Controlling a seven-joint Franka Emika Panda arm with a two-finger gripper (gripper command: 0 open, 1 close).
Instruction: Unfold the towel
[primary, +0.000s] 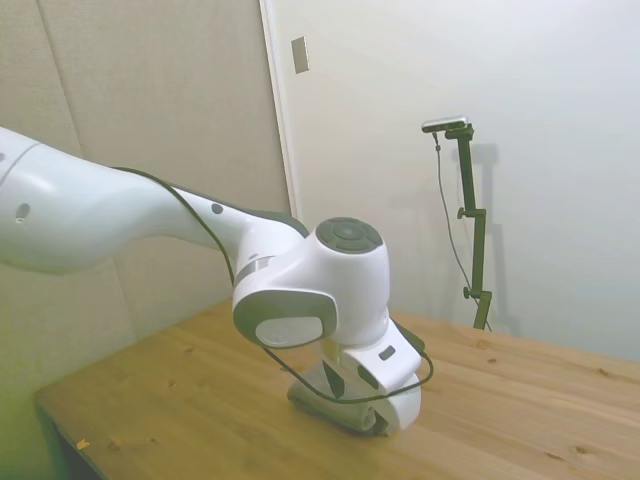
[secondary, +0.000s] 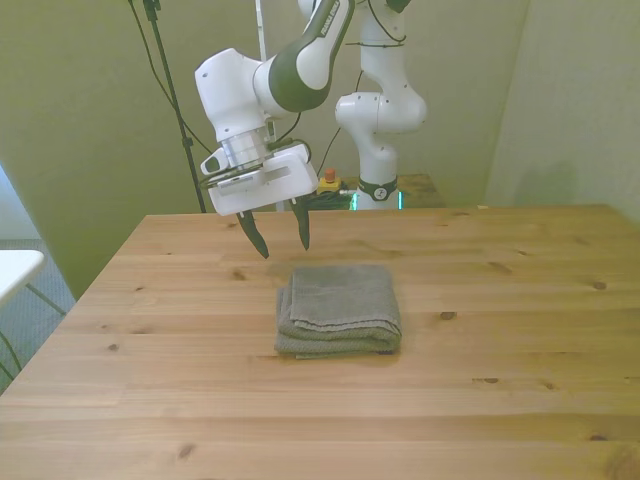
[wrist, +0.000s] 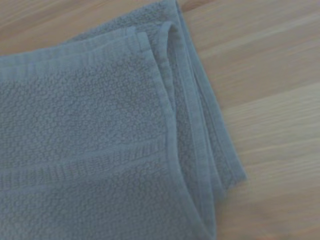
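The towel (secondary: 338, 310) lies folded in thick grey-taupe layers near the middle of the wooden table (secondary: 500, 400). My gripper (secondary: 283, 246) hangs open just above the table, beyond the towel's far corner on the front view's left, and holds nothing. Its two dark fingers (secondary: 304, 228) point down and do not touch the cloth. The wrist view shows the towel (wrist: 90, 140) from close by, with its stacked rounded edges fanned out over bare wood. In the side view the white wrist hides most of the towel (primary: 305, 397).
The robot's base (secondary: 378, 120) stands behind the table's far edge, with a small red-topped button box (secondary: 328, 178) beside it. A white surface (secondary: 15, 265) pokes in at the front view's left edge, off the table.
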